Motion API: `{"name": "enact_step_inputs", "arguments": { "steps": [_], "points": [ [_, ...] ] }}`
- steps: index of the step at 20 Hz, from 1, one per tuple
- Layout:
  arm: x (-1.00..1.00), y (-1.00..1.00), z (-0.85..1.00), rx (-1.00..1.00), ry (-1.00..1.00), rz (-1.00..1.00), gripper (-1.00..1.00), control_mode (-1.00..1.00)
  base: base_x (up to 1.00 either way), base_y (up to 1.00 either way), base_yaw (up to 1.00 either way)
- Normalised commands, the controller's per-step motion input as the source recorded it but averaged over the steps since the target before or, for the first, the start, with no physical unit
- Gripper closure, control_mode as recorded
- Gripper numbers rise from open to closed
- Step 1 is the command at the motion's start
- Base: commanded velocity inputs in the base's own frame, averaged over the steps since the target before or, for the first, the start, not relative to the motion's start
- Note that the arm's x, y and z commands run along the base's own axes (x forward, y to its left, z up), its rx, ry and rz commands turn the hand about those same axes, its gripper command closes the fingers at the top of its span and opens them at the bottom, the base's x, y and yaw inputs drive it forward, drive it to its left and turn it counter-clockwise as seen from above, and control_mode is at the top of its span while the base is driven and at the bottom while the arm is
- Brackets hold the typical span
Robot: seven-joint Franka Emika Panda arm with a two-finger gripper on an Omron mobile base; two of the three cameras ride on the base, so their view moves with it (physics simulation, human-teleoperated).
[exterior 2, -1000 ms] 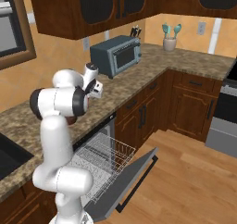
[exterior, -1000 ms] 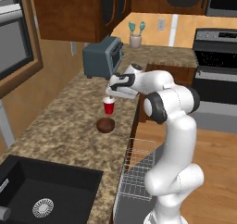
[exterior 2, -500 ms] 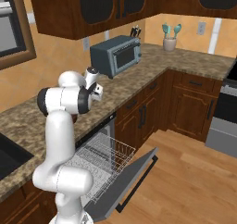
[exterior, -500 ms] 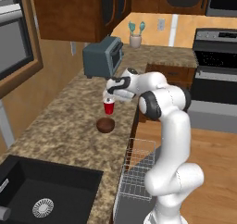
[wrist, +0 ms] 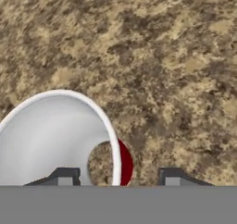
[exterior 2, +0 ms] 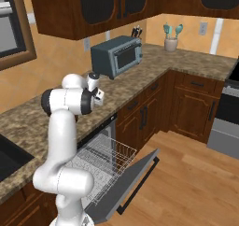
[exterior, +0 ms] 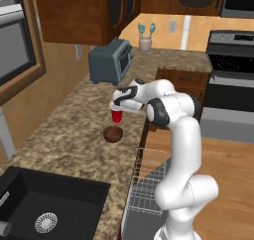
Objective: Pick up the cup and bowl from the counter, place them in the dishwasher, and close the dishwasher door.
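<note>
Here, working across the left base view, you have the sink (exterior: 30, 204) sunk into the counter (exterior: 64, 135) at the lower left, then the dark brown bowl (exterior: 113, 134) sitting on the granite near the counter's front edge. Just beyond the bowl stands the red cup (exterior: 117, 115), upright, and the gripper (exterior: 118, 106) hangs right on top of it, the arm reaching in from the right. Behind them the toaster oven (exterior: 110, 61) sits against the wall, and the utensil holder (exterior: 145, 43) stands in the far corner. Below the counter edge, right of the bowl, the dishwasher (exterior: 146, 184) shows its white wire rack pulled out.

In the hand view you look straight down: the cup's (wrist: 60, 140) white inside fills the lower left, and its right rim wall runs between the two fingertips (wrist: 172, 176), one tip inside the cup, the other outside over bare granite. The jaws stand apart, not yet clamped on the rim.

In the right base view the dishwasher door (exterior 2: 123, 187) stands only partly open, at a slant, with the rack above it.
</note>
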Motion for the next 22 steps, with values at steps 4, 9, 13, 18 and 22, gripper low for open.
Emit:
{"name": "enact_step_inputs", "arguments": {
  "steps": [4, 9, 13, 18, 22],
  "points": [
    [-0.31, -0.14, -0.13, 0.0, 0.0, -0.01, 1.0, -1.0, 0.0, 0.0, 0.0],
    [-0.67, -0.32, -0.25, 0.0, 0.0, 0.0, 1.0, -1.0, 0.0, 0.0, 0.0],
    [-0.56, -0.36, -0.01, 0.0, -0.17, -0.08, 1.0, -1.0, 0.0, 0.0, 0.0],
    [-0.8, -0.68, 0.14, 0.05, -0.24, -0.18, 1.0, -1.0, 0.0, 0.0, 0.0],
    [-1.0, -0.79, 0.28, 0.12, 0.15, -0.21, 1.0, -1.0, 0.0, 0.0, 0.0]
  ]
}}
